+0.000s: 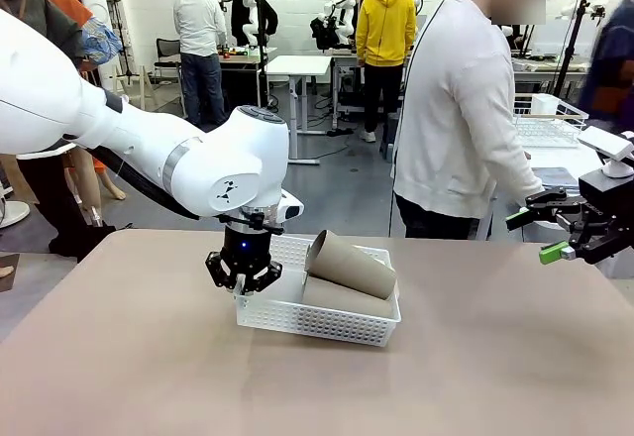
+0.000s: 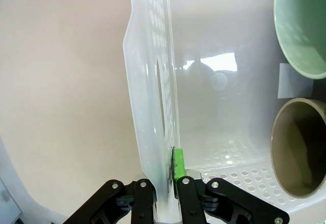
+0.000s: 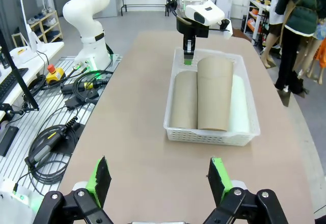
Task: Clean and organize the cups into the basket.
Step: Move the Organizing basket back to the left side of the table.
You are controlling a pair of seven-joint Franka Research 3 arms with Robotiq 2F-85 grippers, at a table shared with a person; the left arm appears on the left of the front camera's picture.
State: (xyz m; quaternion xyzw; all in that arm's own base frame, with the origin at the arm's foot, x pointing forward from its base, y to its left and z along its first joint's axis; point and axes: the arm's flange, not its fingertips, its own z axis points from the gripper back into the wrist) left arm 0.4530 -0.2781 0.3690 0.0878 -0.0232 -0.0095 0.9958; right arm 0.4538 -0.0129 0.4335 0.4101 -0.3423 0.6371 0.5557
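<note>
The white lattice basket point(image 1: 317, 323) sits mid-table, and my left gripper point(image 1: 243, 275) is shut on its left end wall. In the left wrist view the fingers point(image 2: 179, 164) pinch that wall point(image 2: 153, 81) beside the handle cutout. Three cups lie inside. One tan cup point(image 1: 352, 263) rests tilted on top of another tan cup point(image 3: 184, 99). The pale mint cup point(image 3: 239, 104) lies beside them, and its mouth point(image 2: 300, 25) shows next to a tan cup mouth point(image 2: 300, 147). My right gripper point(image 1: 535, 236) hangs open and empty above the table's right end point(image 3: 159, 175).
A person in a white top point(image 1: 461, 109) stands at the far side, one hand close to my right gripper. A white wire basket point(image 1: 550, 119) sits on a table behind. Cables point(image 3: 66, 132) lie beside the table. Bare tabletop point(image 1: 149, 357) surrounds the basket.
</note>
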